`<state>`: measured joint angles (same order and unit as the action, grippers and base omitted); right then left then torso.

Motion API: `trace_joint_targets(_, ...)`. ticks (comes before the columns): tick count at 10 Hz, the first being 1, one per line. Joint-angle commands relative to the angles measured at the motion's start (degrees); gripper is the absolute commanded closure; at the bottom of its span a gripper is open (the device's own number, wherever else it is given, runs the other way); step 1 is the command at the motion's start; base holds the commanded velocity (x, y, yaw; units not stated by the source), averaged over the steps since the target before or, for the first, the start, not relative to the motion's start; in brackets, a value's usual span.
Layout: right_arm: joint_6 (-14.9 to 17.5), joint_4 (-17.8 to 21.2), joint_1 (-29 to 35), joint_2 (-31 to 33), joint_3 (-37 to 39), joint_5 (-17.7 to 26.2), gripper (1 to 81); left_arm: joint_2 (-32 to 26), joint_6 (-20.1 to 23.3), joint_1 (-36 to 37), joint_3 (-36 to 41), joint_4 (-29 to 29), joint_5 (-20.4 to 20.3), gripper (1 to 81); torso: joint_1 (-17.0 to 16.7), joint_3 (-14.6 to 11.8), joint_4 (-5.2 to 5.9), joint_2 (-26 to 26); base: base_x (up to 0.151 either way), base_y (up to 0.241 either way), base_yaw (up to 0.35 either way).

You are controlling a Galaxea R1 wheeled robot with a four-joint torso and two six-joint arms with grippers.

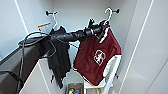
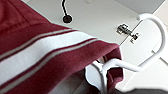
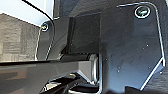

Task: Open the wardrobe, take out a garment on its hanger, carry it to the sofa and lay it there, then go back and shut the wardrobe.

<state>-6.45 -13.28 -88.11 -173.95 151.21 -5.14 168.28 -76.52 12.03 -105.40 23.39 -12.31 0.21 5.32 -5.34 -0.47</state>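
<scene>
Left gripper (image 1: pixel 102 28) closed on the thin white hanger (image 1: pixel 108 15).
Lift the hook clear of the 1 o'clock peg, keeping the dark red varsity jacket (image 1: pixel 96 58) level.

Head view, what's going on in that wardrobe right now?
The wardrobe stands open, and the robot's left arm reaches into it, its left pincer up at the neck of the dark red jacket, by the white hanger. The hanger's hook is near the peg on the right side wall; whether it rests on it is unclear. The jacket hangs tilted, one white sleeve trailing down. A black shirt hangs beside it on its own hanger.
</scene>
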Motion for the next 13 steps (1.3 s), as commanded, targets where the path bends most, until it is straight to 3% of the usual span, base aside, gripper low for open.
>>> trace_joint_targets(1,-0.06,-0.26,1.66,-0.02,-0.4,2.16,1.0,1.18,1.37,12.8,0.72,1.04,-4.65,81.1,0.0,-3.81,0.0,0.0,-0.105,0.0,0.0)
trace_joint_targets(2,0.03,-0.17,1.49,0.07,-0.23,1.63,1.0,1.45,1.37,12.71,0.9,1.04,-4.65,81.1,0.02,-4.2,0.0,0.0,-0.11,0.0,0.0)
trace_joint_targets(3,-0.05,-0.08,1.49,0.15,-0.23,1.63,1.0,1.37,1.37,12.53,1.07,1.04,-4.74,81.1,0.04,-0.54,0.0,0.02,-0.112,0.0,0.0)
trace_joint_targets(13,0.03,0.09,1.84,0.07,-0.23,1.63,1.0,0.4,1.64,6.91,9.6,1.04,-5.44,81.1,-0.05,-1.18,0.0,0.0,-0.13,0.0,0.0)
